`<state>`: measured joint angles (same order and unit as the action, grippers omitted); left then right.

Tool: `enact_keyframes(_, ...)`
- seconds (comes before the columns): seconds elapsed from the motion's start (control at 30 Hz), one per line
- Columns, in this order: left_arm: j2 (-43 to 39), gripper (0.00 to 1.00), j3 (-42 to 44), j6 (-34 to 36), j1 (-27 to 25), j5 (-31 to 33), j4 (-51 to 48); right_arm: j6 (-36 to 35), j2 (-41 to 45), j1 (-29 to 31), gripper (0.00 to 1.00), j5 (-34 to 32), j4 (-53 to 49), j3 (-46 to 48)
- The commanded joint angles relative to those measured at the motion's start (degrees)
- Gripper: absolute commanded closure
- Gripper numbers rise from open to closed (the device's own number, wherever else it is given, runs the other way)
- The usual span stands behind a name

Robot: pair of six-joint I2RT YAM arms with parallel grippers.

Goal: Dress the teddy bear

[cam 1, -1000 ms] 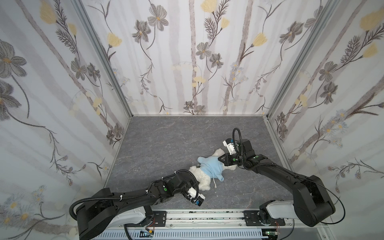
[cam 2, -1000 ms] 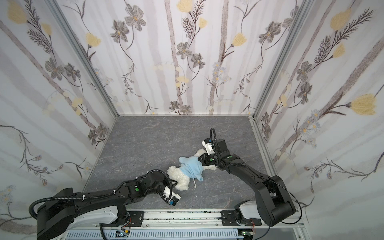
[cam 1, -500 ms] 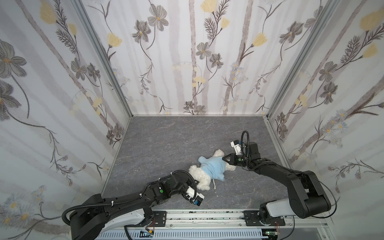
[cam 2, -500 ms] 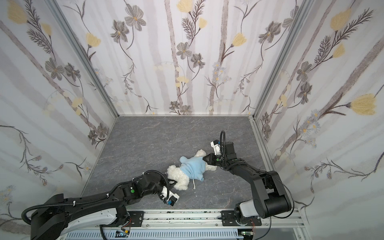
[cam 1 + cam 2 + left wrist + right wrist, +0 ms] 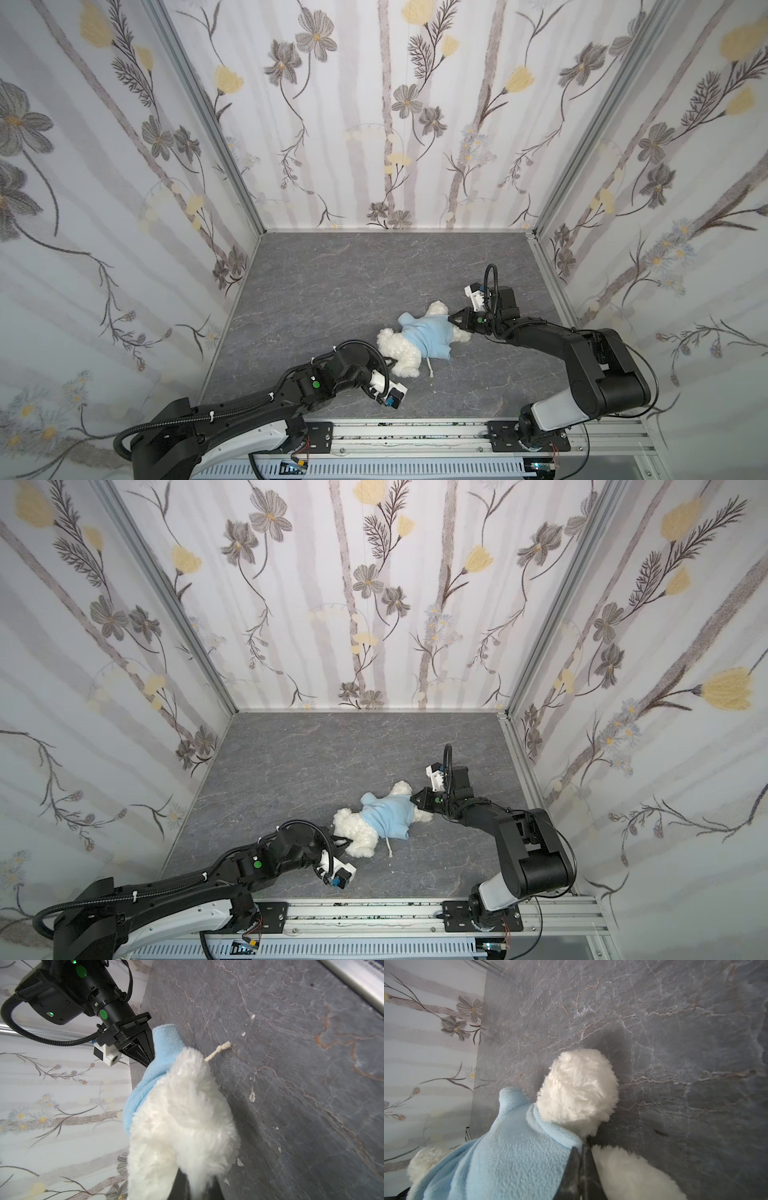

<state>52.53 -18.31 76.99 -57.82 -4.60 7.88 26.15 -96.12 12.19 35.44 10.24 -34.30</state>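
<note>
Both stayed clamped: we kept the left claw (image 5: 197, 1188) on the bear (image 5: 399, 353) while the right claw (image 5: 451, 322) tugged the hoodie (image 5: 428, 334) slightly further on.

Grey marble-look tabletop (image 5: 332, 282), teddy bear (image 5: 400, 354) flopped on it in a blue hoodie (image 5: 428, 337), drawstring (image 5: 429, 367) trailing just beside the bear.
</note>
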Motion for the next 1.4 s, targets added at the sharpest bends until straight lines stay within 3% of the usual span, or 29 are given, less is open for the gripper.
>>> enact_keyframes(0.0, 0.06, 1.00, -0.71, -3.59, 0.24, -1.08, -1.46, -2.05, 0.62, 0.18, 0.96, -5.21, 2.67, -1.45)
enact_keyframes(0.1, 1.21, 1.00, -2.27, -7.62, 0.34, -2.14, -0.19, -2.18, 3.79, 0.80, 0.76, -2.58, 3.20, -1.78)
enact_keyframes(0.27, 1.56, 1.00, -6.50, -22.65, 0.61, -4.46, 3.95, -5.01, 15.97, 0.82, 0.62, -7.19, -0.59, -2.13)
enact_keyframes(0.57, 6.31, 1.00, -20.36, -74.24, 5.18, -5.89, 7.87, -6.74, 34.70, 0.91, 0.55, -19.72, -6.14, -5.83)
enact_keyframes(0.8, 13.27, 1.00, -30.61, -116.74, 15.86, -23.20, 6.10, -8.05, 38.72, 1.23, 0.51, -21.54, -9.78, -10.34)
enact_keyframes(0.9, 15.53, 1.00, -29.33, -130.40, 20.55, -25.93, 6.33, -8.24, 37.90, 3.08, 0.50, -21.38, -10.10, -10.04)
enact_keyframes(1.03, 18.13, 1.00, -25.02, -140.28, 24.58, -30.05, 9.45, -9.30, 35.00, 7.80, 0.49, -22.80, -10.47, -9.29)
enact_keyframes(1.37, 24.89, 1.00, -16.52, -144.47, 32.90, -34.69, 14.66, -8.27, 27.69, 17.06, 0.45, -25.34, -9.03, 0.10)
